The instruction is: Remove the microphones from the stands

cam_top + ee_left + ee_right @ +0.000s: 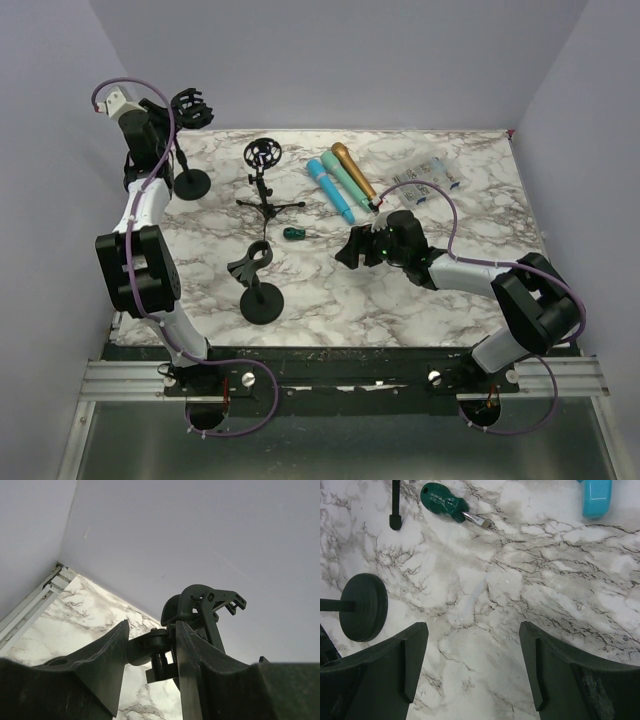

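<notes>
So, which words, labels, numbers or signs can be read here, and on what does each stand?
No text can be read in any view.
Clear packets, far right: dark marks, too small to read.
Green screwdriver and three microphones: no lettering visible.

Bare table (485, 580) lies open below the right hand (472, 627); a screwdriver (442, 502) ahead and stand base (365, 607) alongside narrow it.

robot lab cell, plain lilac walls (350, 60), marble-print table (400, 300), aluminium mounting rail (120, 380)
</notes>
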Tool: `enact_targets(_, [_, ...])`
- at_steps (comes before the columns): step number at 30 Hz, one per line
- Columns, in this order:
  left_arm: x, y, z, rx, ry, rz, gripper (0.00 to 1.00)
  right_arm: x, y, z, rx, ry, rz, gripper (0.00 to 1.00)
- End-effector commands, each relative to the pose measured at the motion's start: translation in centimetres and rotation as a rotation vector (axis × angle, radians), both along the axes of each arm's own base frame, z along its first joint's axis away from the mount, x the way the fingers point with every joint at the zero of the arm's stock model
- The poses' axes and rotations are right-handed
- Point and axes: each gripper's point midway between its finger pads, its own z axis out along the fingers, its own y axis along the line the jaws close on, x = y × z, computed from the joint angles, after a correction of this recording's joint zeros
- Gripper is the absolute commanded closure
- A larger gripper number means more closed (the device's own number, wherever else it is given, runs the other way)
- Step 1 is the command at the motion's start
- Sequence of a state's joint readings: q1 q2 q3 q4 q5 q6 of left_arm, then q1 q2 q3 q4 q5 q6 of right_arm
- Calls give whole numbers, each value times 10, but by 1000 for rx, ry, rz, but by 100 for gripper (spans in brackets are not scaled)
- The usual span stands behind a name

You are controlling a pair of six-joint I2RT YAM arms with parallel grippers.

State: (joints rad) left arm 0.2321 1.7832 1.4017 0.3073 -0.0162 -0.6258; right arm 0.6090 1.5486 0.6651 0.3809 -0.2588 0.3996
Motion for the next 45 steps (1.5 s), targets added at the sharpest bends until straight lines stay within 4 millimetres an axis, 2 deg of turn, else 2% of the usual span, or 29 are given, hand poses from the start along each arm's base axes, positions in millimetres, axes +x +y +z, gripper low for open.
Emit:
enact_targets(1, [-43,-8,-161,-121,495,-35,58,6,5,11,16,-41,0,19])
enact_targets(12, [-51,0,-180,-203,586,-25,57,6,5,9,10,-38,1,19])
enact_targets(19, [-69,1,-193,-201,652,7,55,7,5,8,8,-36,-1,19])
enact_targets(27, [-81,-1,-197,-224,703,26,56,7,5,9,11,-36,-1,19])
enact_targets(35, [-77,-9,-192,-276,692,-24,44,7,4,9,7,-38,-4,19])
enact_targets(41, [-78,-10,-191,-293,686,-18,43,8,3,11,-2,-41,-8,19])
enact_targets(43, [-74,-8,-181,-270,658,-29,39,8,2,11,-8,-44,-11,19])
enact_targets(45, [-66,-9,-163,-234,634,-60,33,8,2,12,-12,-41,-6,19])
